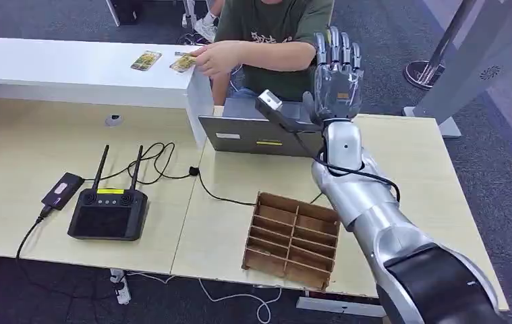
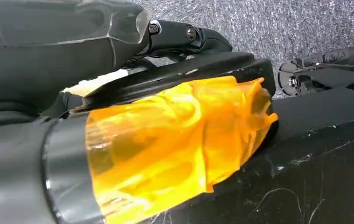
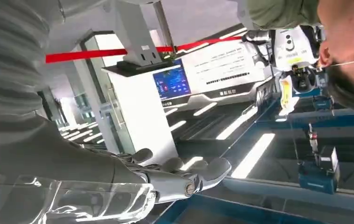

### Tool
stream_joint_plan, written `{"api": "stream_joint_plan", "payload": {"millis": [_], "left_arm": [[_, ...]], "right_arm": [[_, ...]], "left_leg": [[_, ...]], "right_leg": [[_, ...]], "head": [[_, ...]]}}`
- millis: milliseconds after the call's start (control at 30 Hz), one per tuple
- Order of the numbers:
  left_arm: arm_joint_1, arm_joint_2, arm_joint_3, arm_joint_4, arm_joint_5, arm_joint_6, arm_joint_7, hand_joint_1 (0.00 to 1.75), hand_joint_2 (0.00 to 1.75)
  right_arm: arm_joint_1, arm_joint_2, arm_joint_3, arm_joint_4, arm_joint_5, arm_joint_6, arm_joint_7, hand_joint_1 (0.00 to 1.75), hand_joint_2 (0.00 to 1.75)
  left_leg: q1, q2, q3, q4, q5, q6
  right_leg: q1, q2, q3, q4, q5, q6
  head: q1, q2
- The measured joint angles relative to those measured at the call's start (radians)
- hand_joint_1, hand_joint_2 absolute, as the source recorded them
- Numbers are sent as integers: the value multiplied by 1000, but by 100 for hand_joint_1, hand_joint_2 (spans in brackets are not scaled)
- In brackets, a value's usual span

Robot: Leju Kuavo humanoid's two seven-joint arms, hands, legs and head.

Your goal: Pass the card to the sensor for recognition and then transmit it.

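Up near the far edge of the bench (image 1: 50,169), the right hand (image 1: 337,74) is raised upright on its silver arm, palm facing away from the camera in the head view, with its fingers (image 1: 334,46) straight, side by side and holding nothing; the right wrist view shows the same fingers (image 3: 184,175) stretched out and empty. Just beyond that hand sits a person in a green shirt (image 1: 273,34), whose own hand (image 1: 218,57) rests on a yellow card (image 1: 183,63) lying on the raised white counter (image 1: 71,67) at the back left. A second card (image 1: 146,61) lies flat on the same counter, just beside the first and apart from the person's hand. Both cards are well apart from the robot's right hand. Below the counter's end stands a grey laptop (image 1: 260,135), its lid back toward the camera. On the bench itself, a black controller with two antennas (image 1: 109,209) lies at the left, a small black device (image 1: 62,190) on a cable just beside it, and a brown wooden divider tray (image 1: 292,239) sits near the front edge, next to the right forearm. The left wrist view shows an orange translucent wrap (image 2: 175,144) over dark parts against grey carpet; whether the left hand's fingers are spread or closed cannot be told.
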Motion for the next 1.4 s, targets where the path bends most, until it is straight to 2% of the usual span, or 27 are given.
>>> {"api": "stream_joint_plan", "payload": {"millis": [100, 200, 300, 633, 933, 1133, 1233, 1400], "left_arm": [[0, 0, 0, 0, 3, 0, 0, 0, 0], [0, 0, 0, 0, 8, 2, -2, 0, 0], [3, 0, 0, 0, 20, 7, -13, 0, 0], [14, -3, 9, 0, 81, 24, -56, 0, 0], [25, -5, 57, 0, 129, 53, -87, 0, 0], [30, -5, 84, 1, 135, 59, -94, 0, 0], [30, -5, 97, 2, 137, 65, -100, 0, 0], [33, -6, 124, 7, 139, 74, -110, 0, 0]], "right_arm": [[0, 0, -8, 0, -1, -3, -5, 0, 175], [11, 0, -15, -17, -8, -8, -36, 0, 175], [70, 0, -40, -121, -60, -13, -105, 0, 175], [340, 38, -191, -562, -206, -16, -389, 0, 175], [660, 106, -331, -917, -389, -16, -694, 0, 175], [827, 120, -354, -1062, -475, -16, -755, 0, 175], [884, 116, -354, -1103, -507, -16, -753, 0, 175], [1011, 116, -353, -1124, -625, -16, -817, 0, 175]], "left_leg": [[0, 0, 0, 0, 0, 0], [0, 0, 0, 0, 0, 0], [0, 0, 0, 0, 0, 0], [1, -2, -1, 0, 0, 0], [1, -2, -2, 0, -1, 0], [0, -1, -2, 0, -2, 0], [1, -1, -2, 0, -2, 0], [1, -1, -2, 0, -2, 0]], "right_leg": [[0, 0, 0, 0, 0, 0], [0, 0, 0, 0, 0, 0], [0, 0, 0, 0, 0, 0], [1, -2, 0, 0, -1, 0], [0, -2, -1, -1, -1, 0], [0, -1, -2, -1, -2, 0], [0, -1, -1, -1, -2, 0], [0, -1, -1, -1, -2, 0]], "head": [[0, 0], [0, 0], [0, 0], [0, 0], [0, 0], [0, 0], [0, 0], [0, 0]]}}
